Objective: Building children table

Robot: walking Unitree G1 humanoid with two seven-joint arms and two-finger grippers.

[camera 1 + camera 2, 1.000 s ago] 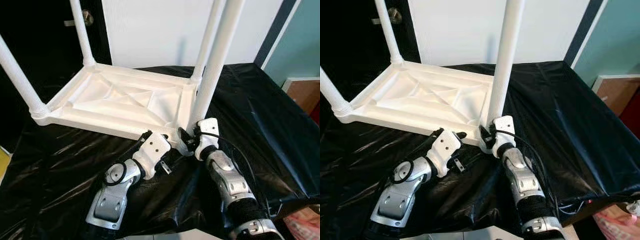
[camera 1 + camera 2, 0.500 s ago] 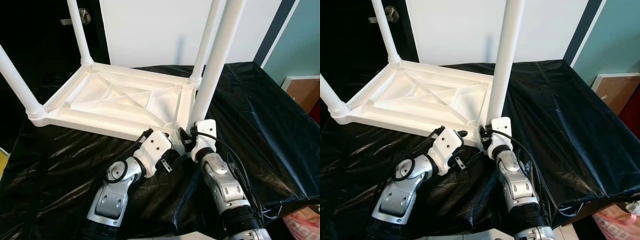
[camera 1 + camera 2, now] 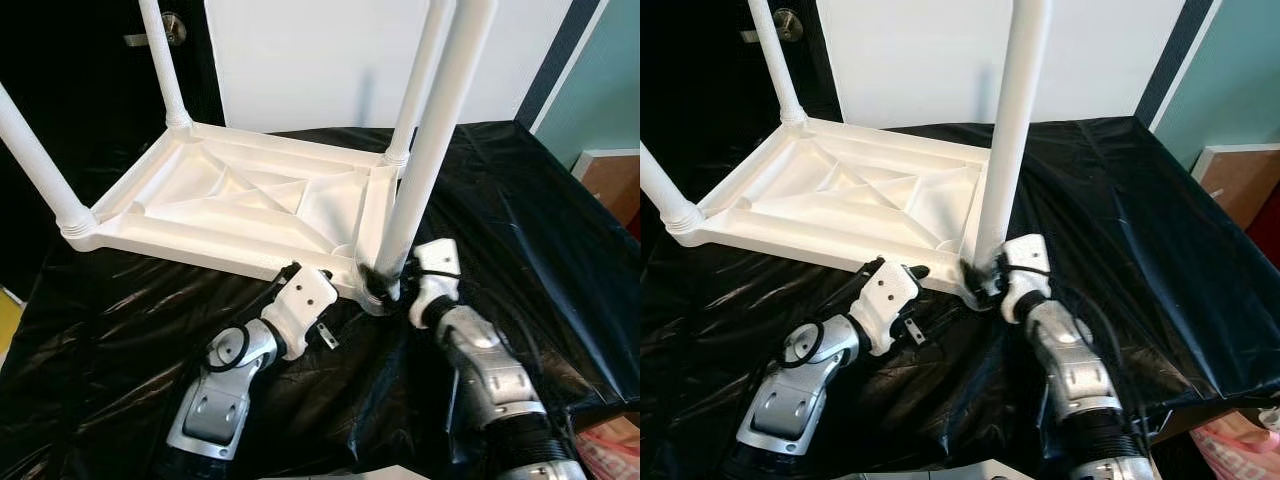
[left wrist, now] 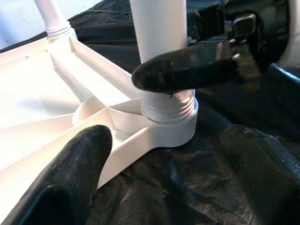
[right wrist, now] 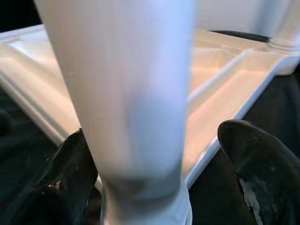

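Left tool, fingers spread, rests at the near rim of the inverted white children's table, just beside the right tool. Right tool brackets the base of the nearest leg, one finger either side; contact with the leg cannot be told. Beyond both tools, the table lies on the black-covered surface, three further legs upright.
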